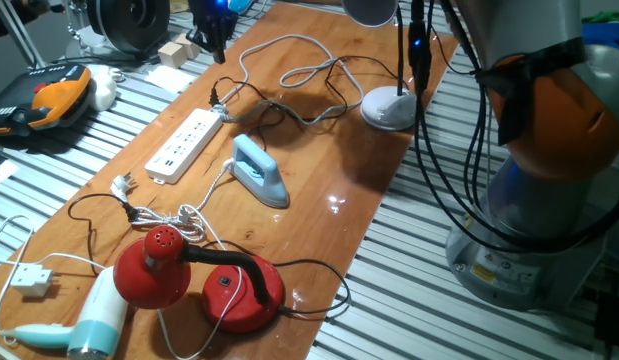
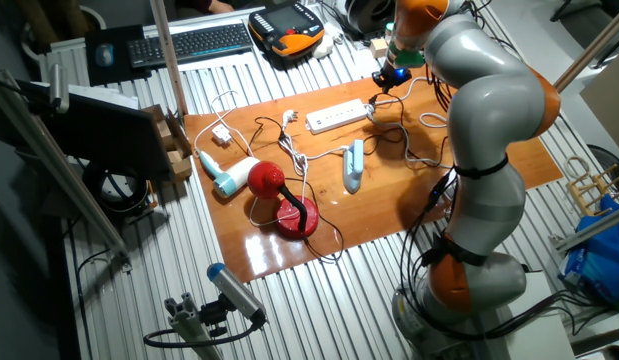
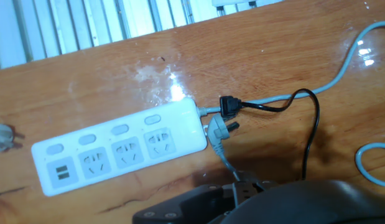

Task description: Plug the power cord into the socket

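The wooden table (image 1: pixel 319 150) carries a long white socket (image 1: pixel 184 144) strip lying flat near its far edge, its row of outlets facing up, and the power cord (image 3: pixel 307 124), thin and black, curls across the wood to a small black plug (image 3: pixel 230 106) that rests on the table just beside the strip's short end, not in any outlet. The gripper (image 2: pixel 391 75) hangs over that same end of the strip, above both things and touching neither; the plug sits a little to the side of the fingers rather than directly under them. The strip's long axis runs away from the plug, so the plug has to be lifted and carried along that line to reach an outlet. Only the hand view shows the plug apart from a grey pronged plug (image 3: pixel 219 130) lying right next to it; the fixed views blur the two into one dark knot. The fingers can be made out at the bottom of the hand view, and they are shut; nothing seems held.
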### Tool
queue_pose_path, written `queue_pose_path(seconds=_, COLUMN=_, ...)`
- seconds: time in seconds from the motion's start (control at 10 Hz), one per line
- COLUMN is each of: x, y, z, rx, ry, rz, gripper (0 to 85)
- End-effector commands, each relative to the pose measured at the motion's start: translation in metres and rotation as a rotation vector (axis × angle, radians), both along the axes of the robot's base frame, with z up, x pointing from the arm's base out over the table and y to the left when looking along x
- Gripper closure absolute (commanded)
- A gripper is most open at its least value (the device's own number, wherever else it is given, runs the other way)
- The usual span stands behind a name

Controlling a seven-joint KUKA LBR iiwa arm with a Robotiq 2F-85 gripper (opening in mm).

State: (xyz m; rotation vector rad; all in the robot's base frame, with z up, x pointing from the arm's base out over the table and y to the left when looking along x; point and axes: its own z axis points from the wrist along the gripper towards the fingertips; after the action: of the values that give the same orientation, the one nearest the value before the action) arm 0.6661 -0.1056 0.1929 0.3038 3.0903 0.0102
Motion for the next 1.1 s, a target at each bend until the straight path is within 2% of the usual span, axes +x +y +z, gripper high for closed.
queue_pose_path(seconds=0.0, x=-0.0001, y=-0.001, z=0.0, rx=-0.006, ry=0.01, rz=-0.014, gripper=85.0)
queue_pose_path(seconds=0.2, x=-0.0001, y=-0.001, z=0.0, rx=-0.019, ry=0.008, rz=-0.058, gripper=85.0)
queue_pose_path(seconds=0.3, x=-0.0001, y=-0.001, z=0.0, rx=-0.013, ry=0.008, rz=-0.08, gripper=85.0)
queue_pose_path(seconds=0.4, x=-0.0001, y=-0.001, z=0.0, rx=-0.02, ry=0.011, rz=-0.098, gripper=85.0)
queue_pose_path(seconds=0.5, x=-0.0001, y=-0.001, z=0.0, rx=-0.037, ry=0.009, rz=-0.098, gripper=85.0)
queue_pose_path(seconds=0.6, x=-0.0001, y=-0.001, z=0.0, rx=-0.037, ry=0.006, rz=-0.08, gripper=85.0)
queue_pose_path(seconds=0.7, x=-0.0001, y=-0.001, z=0.0, rx=-0.036, ry=-0.008, rz=-0.081, gripper=85.0)
queue_pose_path(seconds=0.8, x=0.0003, y=-0.001, z=-0.001, rx=-0.027, ry=-0.034, rz=-0.087, gripper=85.0)
queue_pose_path(seconds=0.9, x=0.005, y=-0.003, z=-0.003, rx=-0.028, ry=-0.055, rz=-0.077, gripper=85.0)
queue_pose_path(seconds=1.0, x=0.0103, y=-0.007, z=-0.005, rx=-0.034, ry=-0.066, rz=-0.059, gripper=85.0)
